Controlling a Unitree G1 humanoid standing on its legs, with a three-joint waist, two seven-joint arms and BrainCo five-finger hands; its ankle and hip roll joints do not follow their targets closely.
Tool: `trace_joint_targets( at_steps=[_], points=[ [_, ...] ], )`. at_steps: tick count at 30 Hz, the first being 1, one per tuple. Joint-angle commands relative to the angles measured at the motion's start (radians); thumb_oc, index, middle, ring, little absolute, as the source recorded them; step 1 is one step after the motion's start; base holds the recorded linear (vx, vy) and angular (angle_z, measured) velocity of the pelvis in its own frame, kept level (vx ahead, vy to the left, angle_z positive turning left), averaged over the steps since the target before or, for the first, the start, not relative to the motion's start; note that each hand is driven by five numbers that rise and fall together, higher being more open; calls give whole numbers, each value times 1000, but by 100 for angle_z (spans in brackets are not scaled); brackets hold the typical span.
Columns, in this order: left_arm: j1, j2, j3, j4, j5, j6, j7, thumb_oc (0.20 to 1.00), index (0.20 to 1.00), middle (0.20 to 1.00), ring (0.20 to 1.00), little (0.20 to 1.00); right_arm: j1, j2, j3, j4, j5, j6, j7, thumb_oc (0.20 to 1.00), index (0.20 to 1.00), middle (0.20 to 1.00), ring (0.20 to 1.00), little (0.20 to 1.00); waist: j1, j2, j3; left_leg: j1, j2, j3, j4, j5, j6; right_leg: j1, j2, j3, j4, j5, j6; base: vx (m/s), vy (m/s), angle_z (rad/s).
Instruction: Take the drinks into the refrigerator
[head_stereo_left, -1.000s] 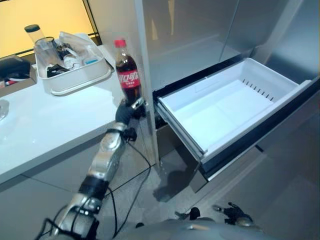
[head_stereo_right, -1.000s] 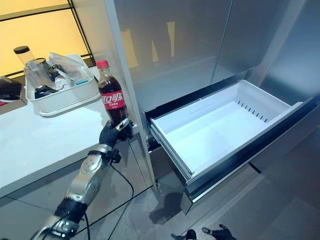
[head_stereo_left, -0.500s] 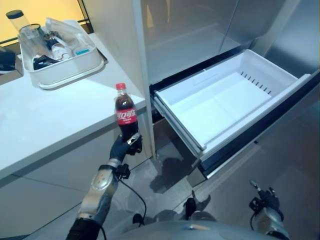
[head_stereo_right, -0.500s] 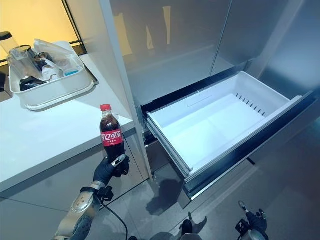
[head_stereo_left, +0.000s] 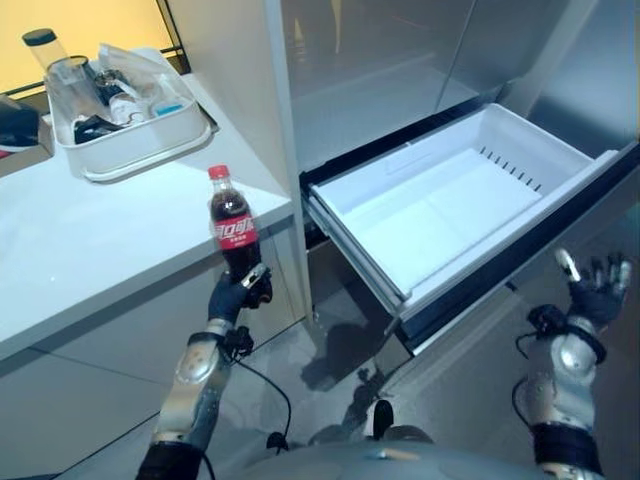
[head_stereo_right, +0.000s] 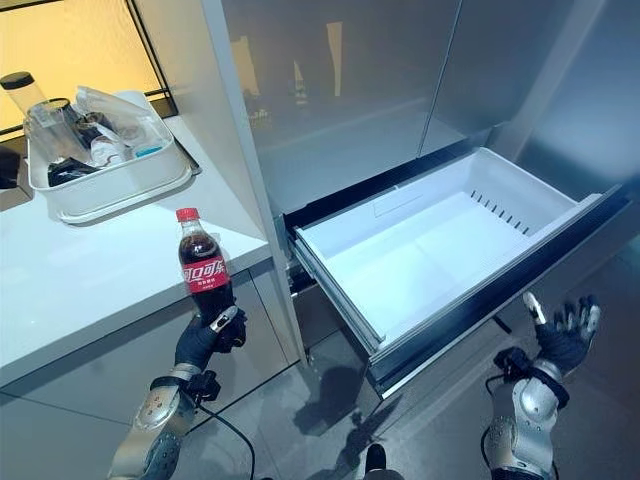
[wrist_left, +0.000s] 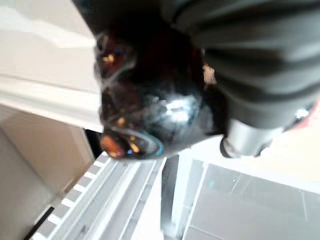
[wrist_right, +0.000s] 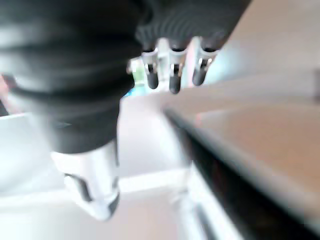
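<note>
Right now the cola bottle (head_stereo_right: 203, 275) is held upright in the left hand (head_stereo_right: 203, 340), in the air at the near edge of the tabletop (head_stereo_left: 90, 250), left of the open fridge drawer (head_stereo_left: 450, 215). Looks nearly full, so prob. fairly heavy for its size; stiff plastic, smooth and a bit slippery, top-heavy when held low. Best hold is mid-body around the label, not the cap. Fingers (head_stereo_left: 250, 280) curl round the bottom of the bottle, w/ label and red cap well above them; the left wrist view shows the dark base right against the palm. Right hand (head_stereo_right: 562, 335) hangs near the drawer front on the right, fingers spread, holding nothing. White tray (head_stereo_left: 130, 150) of odds and ends sits far back on the tabletop.
</note>
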Motion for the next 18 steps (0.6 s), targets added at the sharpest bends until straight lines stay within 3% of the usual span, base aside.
trace_joint_targets(
  at_steps=[1, 5, 7, 18],
  points=[
    [-68, 43, 76, -152, 27, -152, -9, 200, 200, 200, 200, 200, -60, -8, -60, -77, -102, -71, 9, 1000, 1000, 1000, 1000, 1000, -6, -33, -36, -26, -30, -34, 1, -59, 44, 65, -43, -32, 15, -65, 63, 0, 0, 0],
    [-59, 45, 89, -185, 31, -165, -12, 200, 200, 200, 200, 200, -68, -18, -37, -211, -165, -66, 53, 1000, 1000, 1000, 1000, 1000, 0, -36, -37, -25, -31, -36, 1, -59, 45, 67, -42, -34, 16, -66, 61, 0, 0, 0],
    [-48, 51, 100, -212, 40, -181, -28, 200, 200, 200, 200, 200, -70, -60, 0, -307, -193, -57, 140, 1000, 1000, 1000, 1000, 1000, 11, -46, -37, -27, -30, -40, 1, -55, 43, 68, -41, -38, 17, -65, 60, 0, 0, 0],
    [-46, 109, 93, -268, 29, -214, -122, 200, 200, 200, 200, 200, -119, -246, 137, -283, -133, 13, 358, 1000, 1000, 1000, 1000, 1000, 52, -73, -53, -28, -25, -54, 1, -47, 34, 76, -36, -57, 18, -67, 57, -1, -4, 1]
  ],
)
